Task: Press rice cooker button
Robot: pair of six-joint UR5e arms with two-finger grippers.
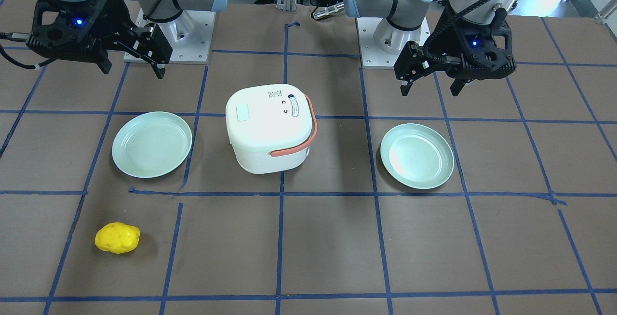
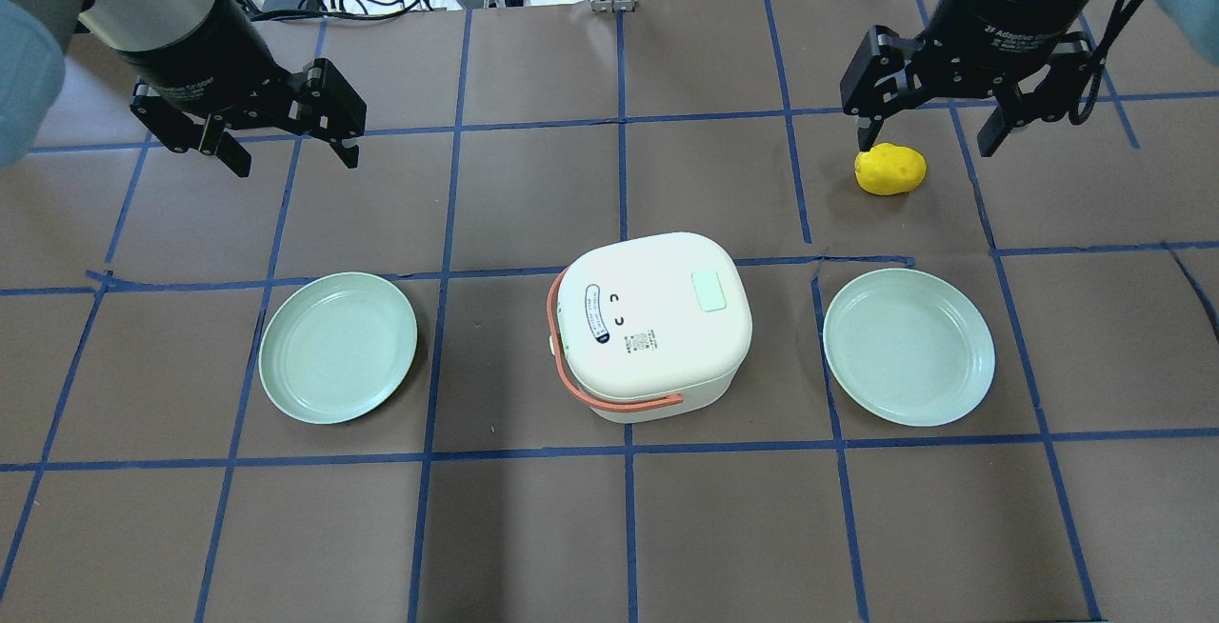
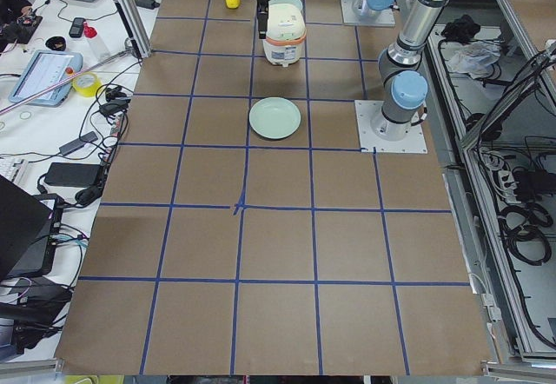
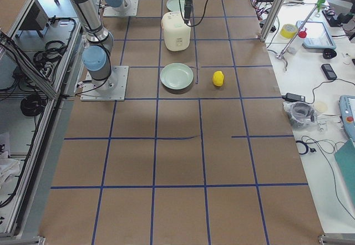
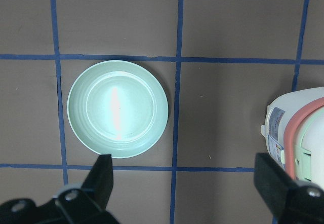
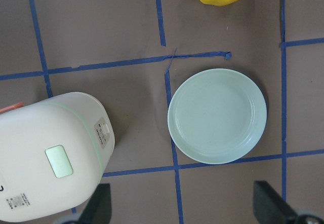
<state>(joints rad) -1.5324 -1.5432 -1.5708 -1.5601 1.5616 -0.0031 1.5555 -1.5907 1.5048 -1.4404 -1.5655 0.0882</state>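
Spread wide and holding nothing: left gripper (image 2: 293, 161) and right gripper (image 2: 927, 145), both raised, well apart from the cooker (image 2: 657, 356). On its lid, toward the right, the button (image 2: 710, 291), untouched. Flanking the cooker, left plate (image 2: 338, 347) and right plate (image 2: 909, 347). Beyond the right plate, a yellow lump (image 2: 890, 169).

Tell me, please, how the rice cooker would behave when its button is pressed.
The rice cooker looks squat and wide, so it probably won't tip. Its button sits off-centre, so hard pressing might rock it slightly.
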